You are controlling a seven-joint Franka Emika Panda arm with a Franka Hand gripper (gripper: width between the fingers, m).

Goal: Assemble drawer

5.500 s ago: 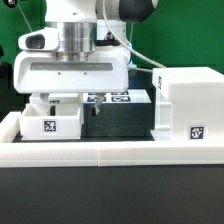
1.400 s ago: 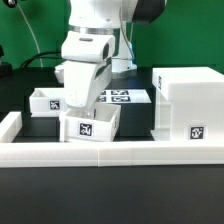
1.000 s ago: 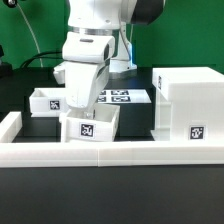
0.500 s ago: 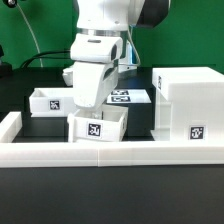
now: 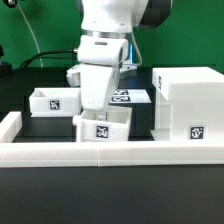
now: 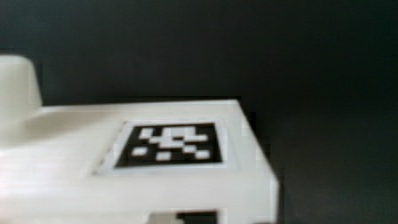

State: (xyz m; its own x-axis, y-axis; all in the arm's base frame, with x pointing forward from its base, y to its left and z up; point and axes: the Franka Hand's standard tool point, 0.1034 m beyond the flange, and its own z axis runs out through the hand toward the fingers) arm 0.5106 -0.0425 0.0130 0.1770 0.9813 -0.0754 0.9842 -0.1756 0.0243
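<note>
Close up and blurred, the drawer point(image 6: 63, 150) shows white, its square black-and-white code tag point(image 6: 173, 147) facing the lens. At the tag's ten o'clock stands a rounded white stub point(image 6: 15, 85). From twelve to three o'clock lies a dark surface point(image 6: 302, 50), and at six o'clock a small dark notch point(image 6: 196, 215).

White drawer point(image 5: 120, 129), black-and-white tag point(image 5: 102, 132)

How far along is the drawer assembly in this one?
Done: the gripper has hold of the small white open-topped plastic drawer with its black-and-white tag. In hand: the drawer is short of the large white cube-shaped housing, with a gap between them. Left: sliding it in. A second small white tray waits at the exterior view's left.
</note>
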